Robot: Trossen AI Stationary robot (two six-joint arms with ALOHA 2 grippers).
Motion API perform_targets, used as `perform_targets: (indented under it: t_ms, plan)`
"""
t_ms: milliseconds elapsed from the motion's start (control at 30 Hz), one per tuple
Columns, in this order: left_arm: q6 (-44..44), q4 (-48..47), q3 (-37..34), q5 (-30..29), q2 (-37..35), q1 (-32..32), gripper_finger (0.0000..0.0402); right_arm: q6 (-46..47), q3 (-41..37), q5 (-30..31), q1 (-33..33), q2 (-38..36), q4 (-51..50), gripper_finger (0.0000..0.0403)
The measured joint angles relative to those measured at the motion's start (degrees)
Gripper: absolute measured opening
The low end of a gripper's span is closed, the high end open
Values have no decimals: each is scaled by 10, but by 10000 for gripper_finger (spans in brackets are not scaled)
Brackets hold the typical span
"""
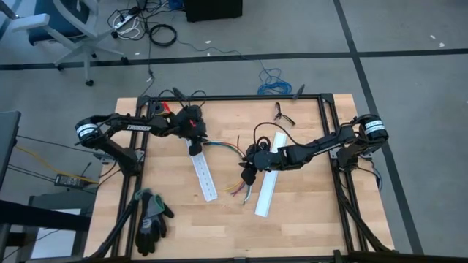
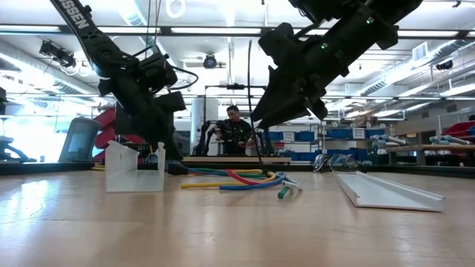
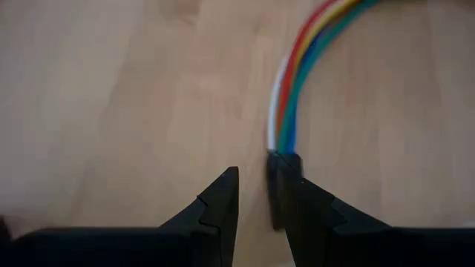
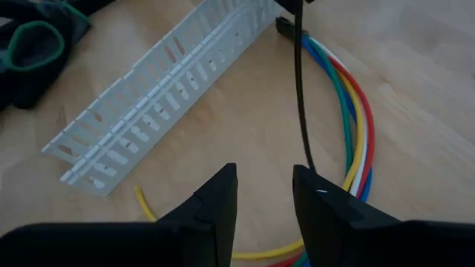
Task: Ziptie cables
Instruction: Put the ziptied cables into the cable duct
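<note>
My left gripper [image 3: 252, 204], jaws narrowly apart and empty, sits at the cables' [image 1: 228, 146] end beside the white slotted duct [image 1: 204, 174]. My right gripper [image 4: 263, 196], also part open, stands over the cables' other end, where a black zip tie [image 4: 300, 96] hangs between us; the tie could slip off the loose wires.

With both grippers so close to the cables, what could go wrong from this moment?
1. The left gripper has its fingers beside the black connector end of the cables, with a visible gap. It may close on nothing or push the bundle aside.
2. The thin dark strip hangs by the right gripper; it looks loosely placed and might slip.
3. The cables lie close to the white perforated strip, so a drag could snag there.
</note>
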Motion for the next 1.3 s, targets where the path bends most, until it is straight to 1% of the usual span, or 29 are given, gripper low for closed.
perform_targets:
  t_ms: [100, 400, 700, 867, 933, 1000, 1133, 1167, 1300]
  plan:
    - [-14, -15, 0, 0, 0, -7, 104, 0, 0, 0, 3, 0, 0, 119]
    - [-16, -23, 0, -6, 4, -28, 104, 0, 0, 1, 3, 0, 0, 119]
    - [-26, -25, 1, -10, 28, -44, 104, 0, 0, 1, 5, 0, 0, 119]
    - [-28, -24, 1, -28, 28, -46, 103, 0, 0, 2, 10, 0, -4, 119]
    - [-31, -21, 1, -29, 31, -47, 96, 6, 0, 2, 10, 0, -19, 119]
    - [-41, -17, 1, -30, 35, -47, 80, 17, 0, 2, 10, 0, -42, 118]
    - [-43, -2, 1, -39, 40, -53, 28, 36, 0, 4, 14, 0, -89, 106]
    - [-44, 4, 1, -40, 41, -54, 22, 39, 0, 4, 17, 0, -99, 100]
    - [-44, 17, 2, -51, 42, -65, 22, 36, 1, 3, 35, 0, -118, 61]
